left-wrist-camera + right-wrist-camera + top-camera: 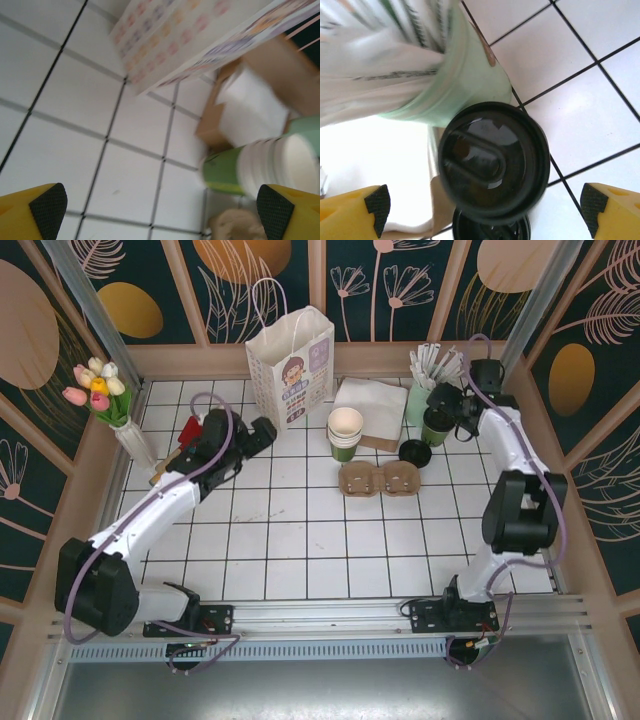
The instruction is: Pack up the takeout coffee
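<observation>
right end effector (485,210): jaws spread wide; the black pads (377,210) are still above the coffee's lid, not yet around it; it grips nothing and touches nothing.
takeout coffee (492,160): small green cup with a dark glossy lid, upright on the white-tiled worktop (300,540) on its far right part; it sits below and beyond the right end effector's open fingers, free of them.
coffee's neighbours: the mint-green straw pot (465,75) is just behind it, so close that i cannot tell whether they touch; a loose black lid (415,453) lies flat on the tiles just beside the cup, on the side toward the middle of the worktop.
left end effector (160,210): jaws fully apart, with bare tile between the pads (47,207); it holds nothing and hovers on the left part of the worktop, pointed toward the bag and the cups.
white paper bag (290,365): upright near the far edge, handles up, printed face toward the arms; well apart from the coffee.
stack of green cups (345,432): cream inside, open top, standing near the middle, between the bag and the coffee.
napkins (370,400): a white pile behind the cup stack.
cardboard carrier (380,478): two-hole tray lying flat, just nearer the arms than the cup stack and the loose lid.
tulips (100,390): in a vase at the left edge.
</observation>
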